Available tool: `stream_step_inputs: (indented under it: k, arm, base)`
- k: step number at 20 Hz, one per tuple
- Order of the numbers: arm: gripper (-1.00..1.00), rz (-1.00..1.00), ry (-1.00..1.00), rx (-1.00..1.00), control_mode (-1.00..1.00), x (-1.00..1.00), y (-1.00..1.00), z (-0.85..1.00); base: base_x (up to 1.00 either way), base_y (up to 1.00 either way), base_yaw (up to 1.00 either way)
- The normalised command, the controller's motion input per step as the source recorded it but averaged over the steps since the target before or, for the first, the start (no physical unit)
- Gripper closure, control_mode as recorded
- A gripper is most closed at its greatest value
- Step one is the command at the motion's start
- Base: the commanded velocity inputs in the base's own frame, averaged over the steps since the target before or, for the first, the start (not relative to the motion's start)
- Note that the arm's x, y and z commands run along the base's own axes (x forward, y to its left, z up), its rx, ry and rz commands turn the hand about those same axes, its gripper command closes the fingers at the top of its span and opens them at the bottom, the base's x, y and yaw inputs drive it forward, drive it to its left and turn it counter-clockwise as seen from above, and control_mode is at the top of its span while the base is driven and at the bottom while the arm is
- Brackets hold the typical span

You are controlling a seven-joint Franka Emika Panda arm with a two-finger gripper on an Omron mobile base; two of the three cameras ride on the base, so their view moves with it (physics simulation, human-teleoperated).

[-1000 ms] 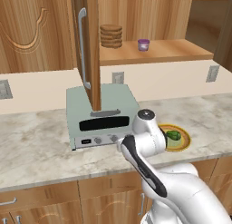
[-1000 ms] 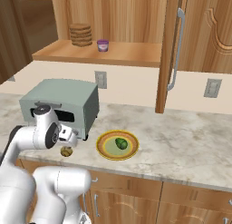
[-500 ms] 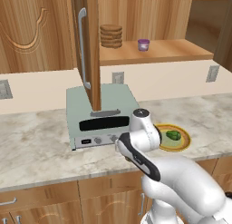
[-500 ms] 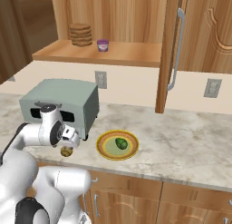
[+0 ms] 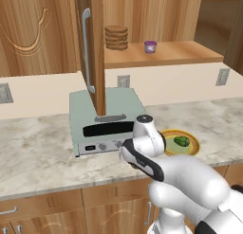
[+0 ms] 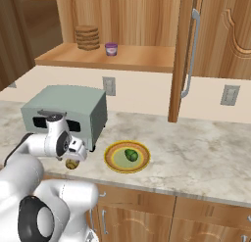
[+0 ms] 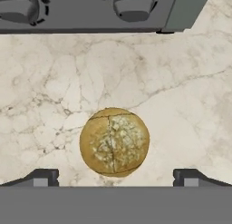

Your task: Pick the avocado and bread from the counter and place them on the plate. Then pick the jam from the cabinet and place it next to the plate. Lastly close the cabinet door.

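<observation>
The plate [image 6: 114,162], round and flat with an orange rim and a pale green centre, is set on the counter [image 6: 206,155] near its front edge, and the avocado [image 6: 131,155], a small dark green rounded lump, is carried in the middle of it. The cabinet [image 6: 147,60] is seen with its wooden shelf exposed; on that shelf a stack of flat brown discs [image 6: 87,37] is kept toward the back, and the jam [image 6: 111,49], a squat purple jar with a paler band, is stood just beside the stack. The cabinet door [image 6: 185,50], a reddish-brown panel with a long silver bar handle, is swung out over the counter.

The bread [image 7: 114,141], a round tan loaf with a floury cross scored into its crust, is laid on the marbled beige-grey stone close to the front edge of the counter, before the knobbed front of a grey-green toaster oven [image 6: 66,111] and to one side of the plate, apart from it. The gripper [image 7: 114,177] is held directly above the bread with its two dark fingers [image 7: 41,177] spread wide on either side of the loaf, nothing being pinched between them. In the right base view the gripper is seen low over the bread, near the oven's corner.
</observation>
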Motion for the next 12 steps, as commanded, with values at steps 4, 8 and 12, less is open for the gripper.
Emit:
stream_step_inputs:
  k: [4,8,12]
  arm:
    - [-1.00,0.00,0.00,0.00,-1.00,0.00,0.00,-0.20]
    - [-1.00,0.00,0.00,0.00,-1.00,0.00,0.00,-0.17]
    - [-1.00,0.00,0.00,0.00,-1.00,0.00,0.00,-0.16]
  base:
    - [0.00,0.00,0.00]
    - [0.00,0.00,0.00]
    - [0.00,0.00,0.00]
